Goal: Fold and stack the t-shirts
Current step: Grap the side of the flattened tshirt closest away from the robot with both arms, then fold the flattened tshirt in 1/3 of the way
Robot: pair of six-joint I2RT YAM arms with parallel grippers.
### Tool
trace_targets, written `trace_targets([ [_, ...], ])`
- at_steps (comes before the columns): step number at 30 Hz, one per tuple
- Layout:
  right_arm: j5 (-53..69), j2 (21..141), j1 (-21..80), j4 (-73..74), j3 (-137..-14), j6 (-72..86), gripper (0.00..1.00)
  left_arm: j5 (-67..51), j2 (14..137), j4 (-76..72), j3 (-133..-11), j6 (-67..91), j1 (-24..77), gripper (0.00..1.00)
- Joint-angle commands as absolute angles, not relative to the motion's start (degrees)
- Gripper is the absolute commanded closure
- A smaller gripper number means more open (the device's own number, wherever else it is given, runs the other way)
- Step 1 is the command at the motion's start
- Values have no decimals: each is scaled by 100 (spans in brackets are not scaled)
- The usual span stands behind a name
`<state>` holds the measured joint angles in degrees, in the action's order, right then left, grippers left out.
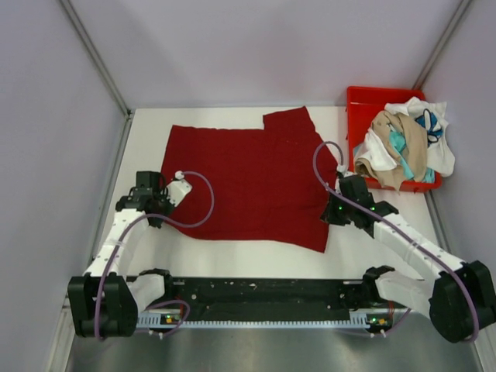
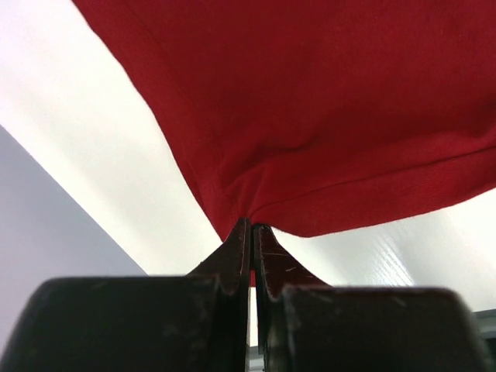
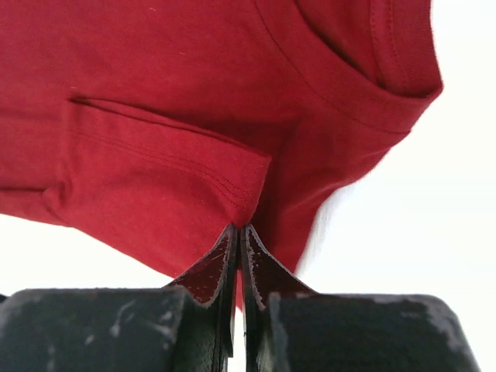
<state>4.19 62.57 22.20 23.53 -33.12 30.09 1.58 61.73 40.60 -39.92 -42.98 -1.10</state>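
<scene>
A dark red t-shirt (image 1: 248, 174) lies spread across the white table, one sleeve pointing to the back. My left gripper (image 1: 183, 186) is shut on the shirt's left edge; in the left wrist view the hem corner (image 2: 248, 209) bunches into the closed tips of that gripper (image 2: 252, 226). My right gripper (image 1: 335, 203) is shut on the shirt's right side, where the fabric (image 3: 232, 155) puckers into the closed tips (image 3: 239, 228). Other t-shirts, white, beige and teal (image 1: 407, 147), lie heaped in the bin at the right.
A bright red plastic bin (image 1: 358, 105) stands at the back right and holds the heap of shirts. Grey walls close in the table on both sides. A black rail (image 1: 256, 294) with the arm bases runs along the near edge.
</scene>
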Motion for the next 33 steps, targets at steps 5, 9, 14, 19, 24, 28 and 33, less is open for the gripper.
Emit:
trace_targets([
  [5,633,5774,2162,2734,-3657,2786,100,-351,6108,4597,-4641,-4157,-132,100],
  [9,642,5775,2162,2392,-3621,2602,100,-518,6100,4553,-4676,-4149,-141,100],
  [14,256,5546,2127,1795,-4086,1585,100,-133,6336,3966,-4938,-4175,-132,100],
  [19,799,5616,1767,-354,-3903,513,100,298,7205,3753,-5712,-4061,-132,100],
  [24,1193,6089,1627,-3002,-3340,-578,100,369,8093,3683,-6169,-4069,-123,100],
  [28,2072,7117,1521,-3192,-3857,-1089,100,501,8709,3568,-6529,-3990,-114,100],
  [33,2285,7620,1424,-3137,-4236,-1230,100,667,9219,3419,-6767,-3920,-53,100],
])
